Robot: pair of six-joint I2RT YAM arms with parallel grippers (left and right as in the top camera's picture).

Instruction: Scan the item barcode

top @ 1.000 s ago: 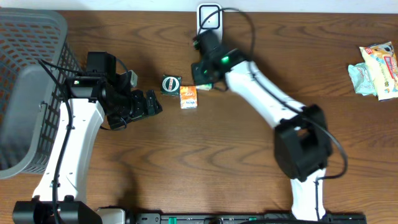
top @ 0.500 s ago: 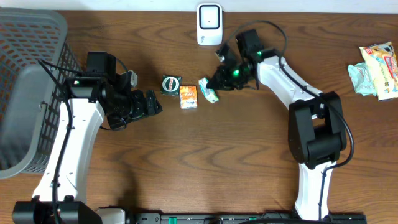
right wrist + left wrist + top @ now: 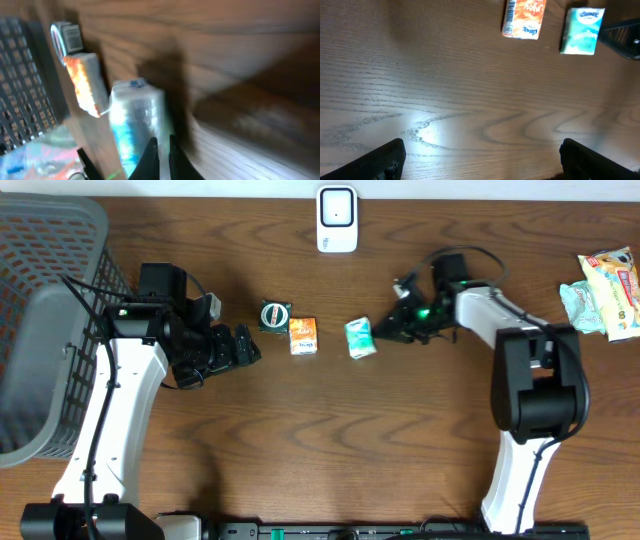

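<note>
**Ana:** What is the robot's right pincer [image 3: 382, 331] doing?

**Ben:** Its two fingers are pressed together with nothing between them. The tip sits low on the table [image 3: 300, 440], just beside the teal tissue pack [image 3: 360, 338]. It may be touching the pack's edge, but the wrist picture is too blurry to tell.

**Ana:** And the left pincer [image 3: 240, 348]?

**Ben:** It is spread as wide as it goes and holds nothing. It hangs over bare wood, on the far side of the orange pack [image 3: 303, 335] and the square green box [image 3: 274, 315].

**Ana:** Where is the tissue pack?

**Ben:** It lies flat and alone on the wood, near the orange pack but not touching it. The white scanner [image 3: 337, 219] stands at the back edge, well apart from it.

**Ana:** How will the pack feel to pick up?

**Ben:** It is probably very light and soft, so it will squash a bit. The wrap looks shiny, so it could slip.

**Ana:** Where should the robot hold it?

**Ben:** Across the narrow way, near the middle, with a gentle squeeze. The fingers should keep off the barcode. No picture shows where the barcode is.
</note>
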